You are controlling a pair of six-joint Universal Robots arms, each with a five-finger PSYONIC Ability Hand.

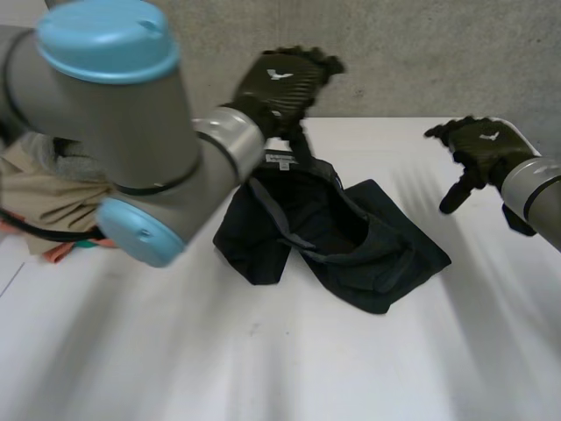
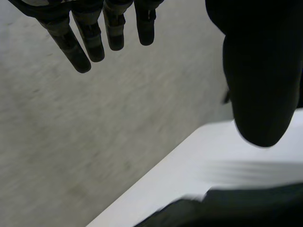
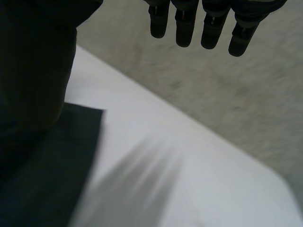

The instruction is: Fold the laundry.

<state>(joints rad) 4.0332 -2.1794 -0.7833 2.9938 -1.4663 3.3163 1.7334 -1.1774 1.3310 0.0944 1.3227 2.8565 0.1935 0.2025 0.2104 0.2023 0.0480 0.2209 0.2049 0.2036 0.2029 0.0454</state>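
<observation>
Grey concrete wall (image 1: 421, 53) is standing behind a white counter (image 1: 263, 368). Over the counter's far side the left hand (image 1: 285, 79) is hovering with its fingers (image 2: 94, 42) straight and slightly spread, gripping nothing, and its thumb (image 2: 255, 71) is hanging well apart from them. In the left wrist view the fingertips are pointing towards the wall, while the black garment (image 1: 351, 237) is lying back under the thumb side, clear of the fingertips. The right hand (image 1: 480, 145) is hanging beside the garment's right edge, apart from it, its fingers (image 3: 184, 28) likewise straight, wide and empty. In the right wrist view a flat corner of the dark cloth is lying near the thumb, with bare counter between it and the fingertips. The garment is lying crumpled at the middle of the counter, its waistband gaping open and a small white label (image 1: 279, 160) showing at its far edge, just below the left hand. A heap of beige and orange clothes (image 1: 35, 189) is sitting at the counter's left end, partly hidden behind the left arm (image 1: 114, 114).
</observation>
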